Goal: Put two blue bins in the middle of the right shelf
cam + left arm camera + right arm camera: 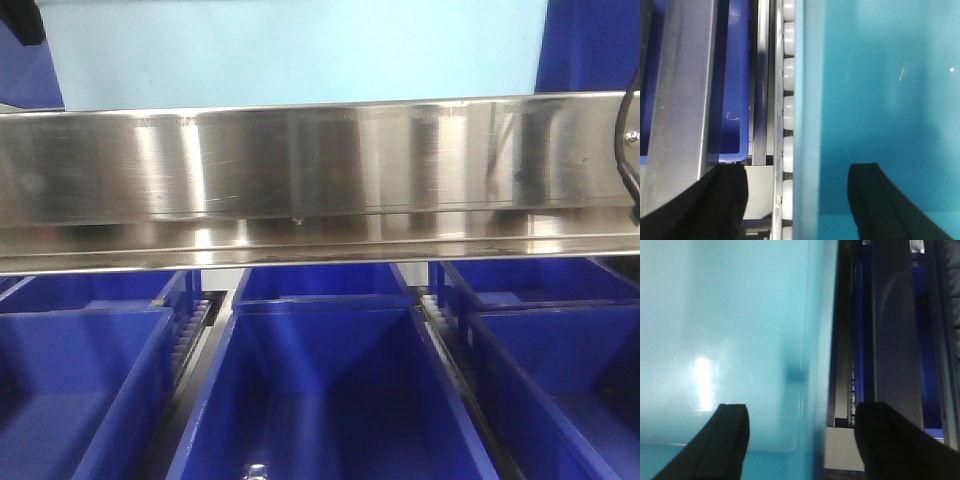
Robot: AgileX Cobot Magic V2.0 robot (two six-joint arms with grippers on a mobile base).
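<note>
Front view: pale bin (300,50) at the top, just behind the steel rail (320,170) along the shelf's front edge. Below the rail, 3 rows of dark bins (320,400) with roller tracks between them.

Only in the left wrist view: left hand (797,170) open, astride the pale bin's left wall, 1 finger (715,205) outside and 1 inside, with a wide gap between them. White rollers (788,115) just beside that wall.

Only in the right wrist view: right hand (802,407) open too, astride the bin's right wall, with 1 finger on each side. Cannot tell whether any finger touches the plastic.
</note>
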